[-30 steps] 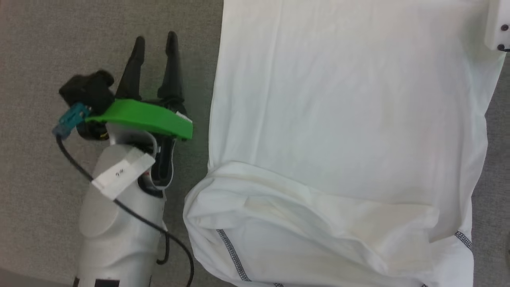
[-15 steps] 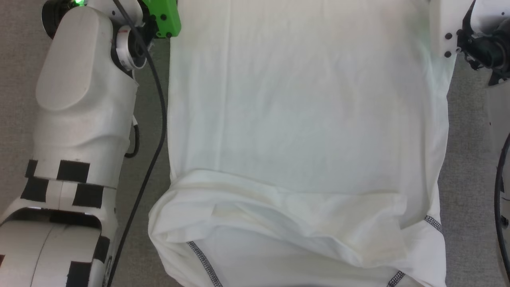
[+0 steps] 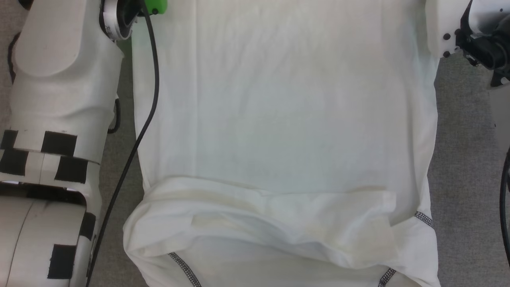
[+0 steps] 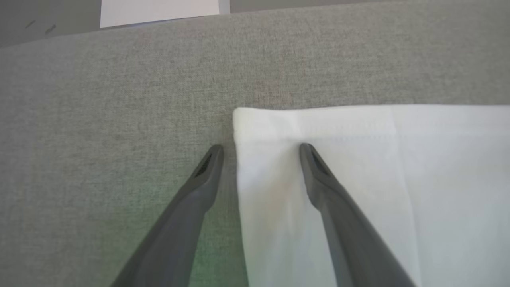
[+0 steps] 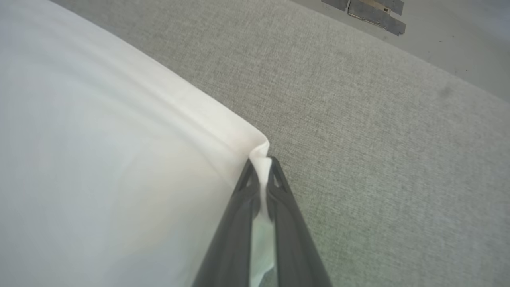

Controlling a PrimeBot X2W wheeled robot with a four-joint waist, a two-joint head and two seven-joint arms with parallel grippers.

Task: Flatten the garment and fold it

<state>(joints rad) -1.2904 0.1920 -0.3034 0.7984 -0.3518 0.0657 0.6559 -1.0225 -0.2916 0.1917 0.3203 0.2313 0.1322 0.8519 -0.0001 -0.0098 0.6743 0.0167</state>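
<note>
One garment on grey fabric, L gripper spread astride corner, R gripper pinching another corner

Bright, even light washes the white garment almost featureless; shadows are faint. A green tint falls on the grey tabletop beside the left pincer.

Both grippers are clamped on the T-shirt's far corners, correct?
Not quite. The right gripper is clamped on its T-shirt corner, but the left wrist view shows the left gripper open, fingers straddling the other corner's edge.
</note>
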